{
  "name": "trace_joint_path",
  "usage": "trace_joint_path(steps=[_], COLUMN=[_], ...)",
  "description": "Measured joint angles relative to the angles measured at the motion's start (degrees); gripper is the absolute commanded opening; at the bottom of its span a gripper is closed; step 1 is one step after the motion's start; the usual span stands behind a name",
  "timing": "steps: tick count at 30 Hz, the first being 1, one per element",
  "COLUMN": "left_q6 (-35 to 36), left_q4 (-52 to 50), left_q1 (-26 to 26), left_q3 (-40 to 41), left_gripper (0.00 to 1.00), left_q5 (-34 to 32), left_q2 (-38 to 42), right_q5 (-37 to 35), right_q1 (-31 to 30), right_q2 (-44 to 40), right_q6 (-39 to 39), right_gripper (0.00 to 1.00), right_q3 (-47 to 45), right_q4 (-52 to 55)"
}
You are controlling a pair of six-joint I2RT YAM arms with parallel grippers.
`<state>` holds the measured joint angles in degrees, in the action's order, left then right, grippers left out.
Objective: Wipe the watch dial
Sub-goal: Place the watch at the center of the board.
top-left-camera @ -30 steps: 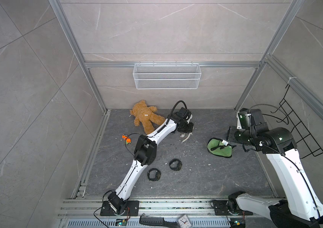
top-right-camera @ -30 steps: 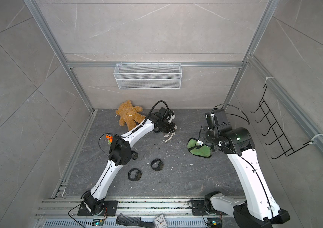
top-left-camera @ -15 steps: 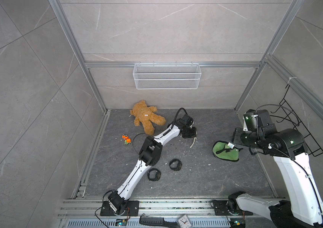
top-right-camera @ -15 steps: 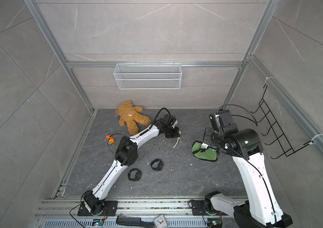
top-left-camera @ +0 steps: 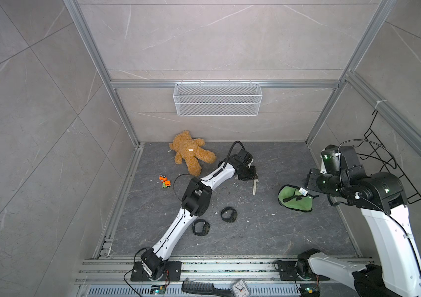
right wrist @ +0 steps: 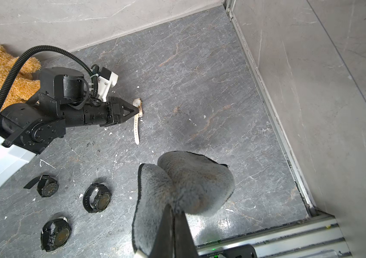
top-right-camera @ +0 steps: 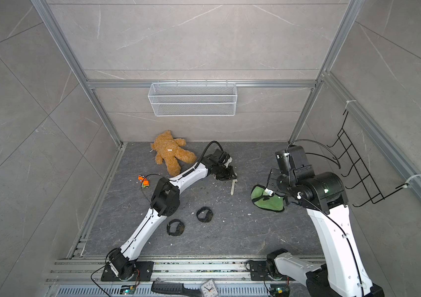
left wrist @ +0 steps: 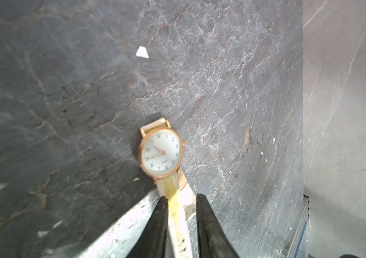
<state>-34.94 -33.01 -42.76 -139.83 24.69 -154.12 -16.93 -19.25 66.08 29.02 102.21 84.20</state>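
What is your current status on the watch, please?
Left pincer open astride strap. Right pincer shut on cloth. Watch face-up on floor, strap between jaws.

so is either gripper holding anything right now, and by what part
The right gripper is shut on the cloth, pinching a bunched fold. The left gripper straddles the white watch's strap, jaws parted; no firm hold shows.

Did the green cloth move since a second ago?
Yes. The green cloth, pinched in the right gripper, has shifted toward the right wall, away from the three black watches lying on the floor.
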Motion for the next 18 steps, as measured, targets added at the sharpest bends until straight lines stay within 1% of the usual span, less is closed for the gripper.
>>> trace_joint_path(steps=[4, 9, 10, 12, 18], left_q6=[0.7, 2.4, 2.8, 3.5, 5.8], left_q4=[-1.5, -3.7, -4.0, -4.5, -5.0], left_q1=[0.0, 0.0, 0.0, 0.0, 0.1], left_q3=[0.0, 0.3, 1.3, 4.2, 12.7], left_gripper=[0.31, 0.33, 0.35, 0.38, 0.39], left_q5=[0.0, -0.7, -1.0, -1.7, -4.2], left_q2=[0.0, 0.3, 1.1, 3.5, 14.6], right_q5=[0.0, 0.2, 0.2, 0.4, 1.4], right_q1=[0.0, 0.0, 0.0, 0.0, 0.0], right_q2=[0.0, -0.2, -0.5, -1.1, -2.1], right_q6=[0.0, 0.0, 0.0, 0.0, 0.4], right_gripper=[0.0, 0.0, 0.0, 0.0, 0.0], right_q3=[0.0, -0.7, -1.4, -3.2, -12.2], right_q4=[0.0, -0.4, -0.7, -1.3, -4.6])
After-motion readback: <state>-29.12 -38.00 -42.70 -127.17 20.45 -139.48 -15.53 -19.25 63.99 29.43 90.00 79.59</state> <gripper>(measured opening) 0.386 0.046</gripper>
